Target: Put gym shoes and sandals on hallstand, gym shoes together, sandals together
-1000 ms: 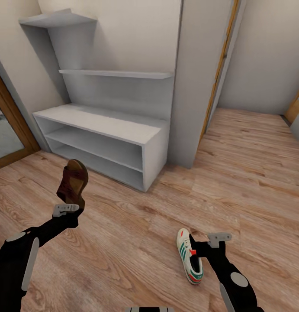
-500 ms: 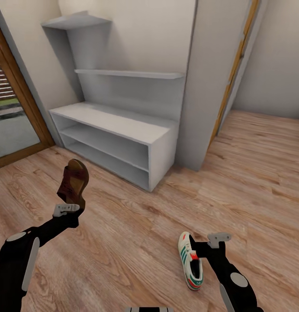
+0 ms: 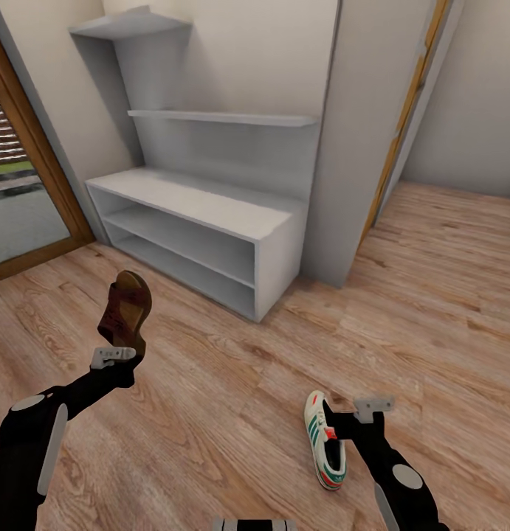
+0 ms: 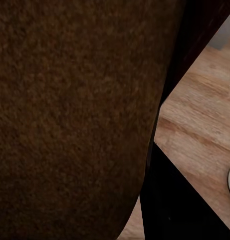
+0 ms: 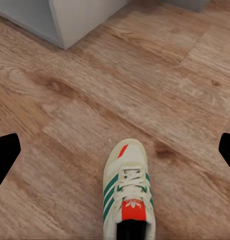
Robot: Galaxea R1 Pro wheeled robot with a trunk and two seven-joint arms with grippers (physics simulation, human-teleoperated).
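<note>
Left gripper [image 3: 122, 352]: pinching sandal [image 3: 125, 311], left of frame.
Right gripper [image 3: 342, 422]: open above gym shoe [image 3: 325, 440], lower right.
Hallstand [image 3: 199, 228]: upper centre.

At nine o'clock we see a wood-framed glass door [image 3: 18, 184] with greenery and paving behind it. At twelve stands a cream wall [image 3: 247, 51]. A grey partition [image 3: 358, 147] rises at one o'clock, with a wooden door frame [image 3: 406, 110] just behind it.
</note>
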